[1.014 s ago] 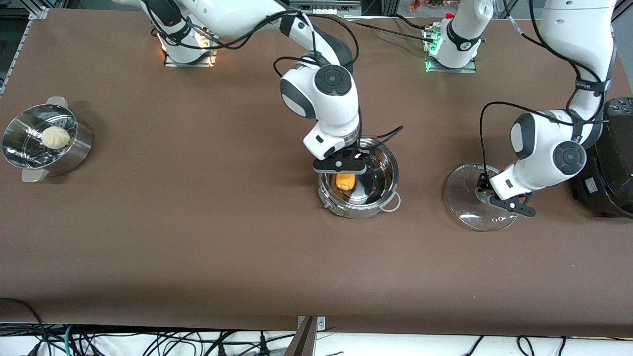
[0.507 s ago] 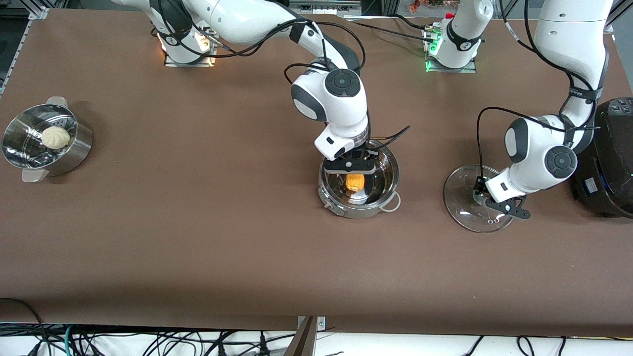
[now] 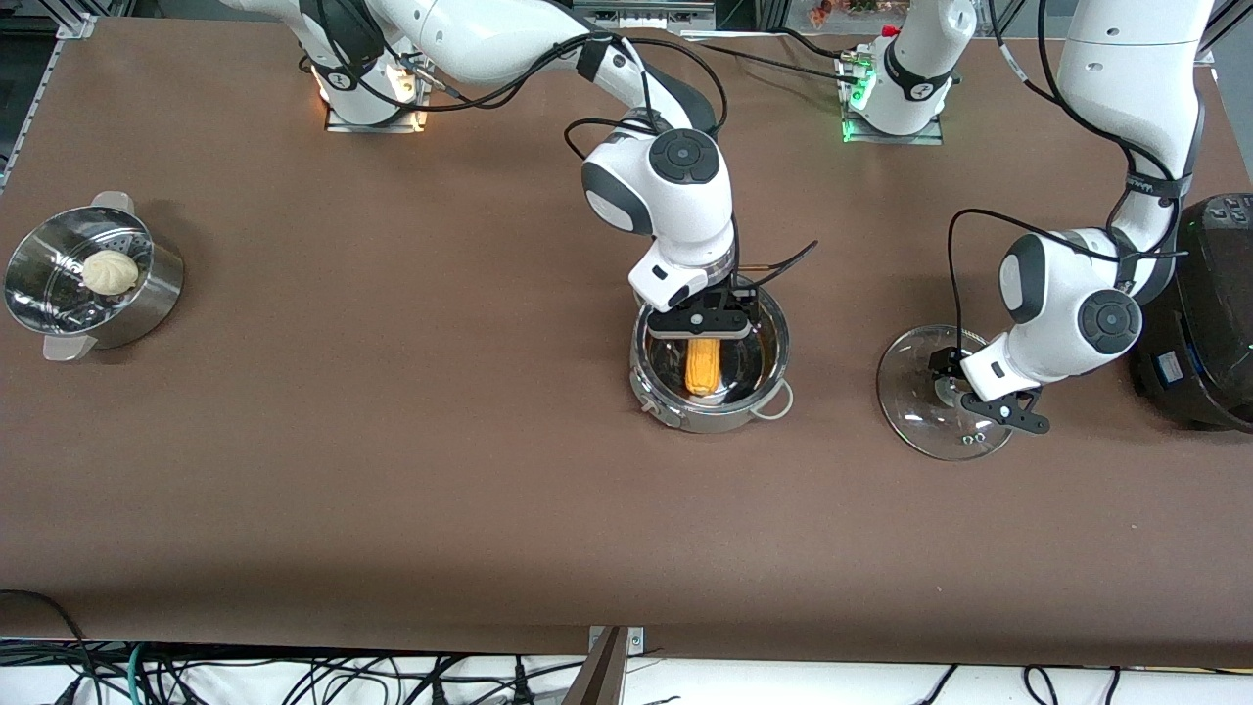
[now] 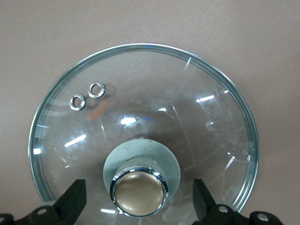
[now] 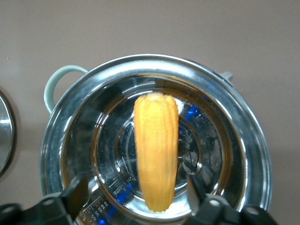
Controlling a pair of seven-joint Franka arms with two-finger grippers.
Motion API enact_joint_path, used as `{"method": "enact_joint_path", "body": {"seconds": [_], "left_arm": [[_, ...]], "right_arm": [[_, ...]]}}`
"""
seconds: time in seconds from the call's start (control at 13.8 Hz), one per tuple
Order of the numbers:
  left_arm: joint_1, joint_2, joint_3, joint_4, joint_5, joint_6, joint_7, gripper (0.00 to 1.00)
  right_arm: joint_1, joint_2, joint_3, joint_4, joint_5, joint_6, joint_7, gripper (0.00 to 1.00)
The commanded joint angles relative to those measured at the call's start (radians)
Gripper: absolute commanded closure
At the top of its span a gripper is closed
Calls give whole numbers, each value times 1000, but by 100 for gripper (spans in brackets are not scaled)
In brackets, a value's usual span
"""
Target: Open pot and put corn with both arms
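pot: open, mid-bench (image 3: 710, 364); steel, loop handles showing (image 5: 154, 140); no lid on it
corn: lying flat on the pot floor (image 3: 703, 364); I read it as released, cob full length in the right wrist view (image 5: 156, 151)
change: half a second back the cob showed end-on and short under the right hand, a second back the same, more toward the right arm's end; now it shows long and flat; so the drop has just happened
right hand: over the pot, just above the rim (image 3: 701, 328); fingers spread wide either side of the cob, not touching it as far as I can see (image 5: 77, 187); holding nothing
lid: glass, knob up, flat on the bench (image 3: 938, 403) toward the left arm's end, well apart from the pot; rim partly hidden by the left hand
left hand: low over the lid (image 3: 984, 397); fingers wide, knob between them with a clear gap each side (image 4: 75, 199); holding nothing; barely moved across the three front shots, I'd say this arm has just let go of the knob
task state: my judgement, both halves done: pot opened, corn in
next: I'd lift the right hand straight up clear of the rim
risk: fingers sit near the pot wall; a sideways exit could nudge the pot
also on bench: steamer pot with bun (image 3: 93, 277) at the right arm's end; black cooker (image 3: 1209, 313) at the left arm's end; both untouched
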Motion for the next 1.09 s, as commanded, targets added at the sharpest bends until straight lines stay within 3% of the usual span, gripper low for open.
{"method": "enact_joint_path", "body": {"seconds": [0.0, 0.22, 0.51, 0.65, 0.87, 1.01], "left_arm": [[23, -98, 2, -70, -12, -13, 18, 0], [44, -174, 2, -127, -12, -18, 17, 0], [67, -217, 2, -127, -23, -10, 15, 0], [67, -285, 4, -124, -11, -27, 21, 0], [67, -393, -1, -72, 64, -187, 21, 0], [67, -433, -8, 20, 112, -341, 20, 0]], "right_arm": [[10, 9, -17, 40, -21, -39, 16, 0], [-4, -38, -49, 39, -19, -131, -45, 0], [-88, -132, -54, 37, -10, -295, -179, 0], [-134, -172, -58, 30, -7, -385, -257, 0], [-235, -225, -58, 1, 17, -468, -388, 0], [-311, -247, -60, -10, 30, -516, -490, 0]]}}
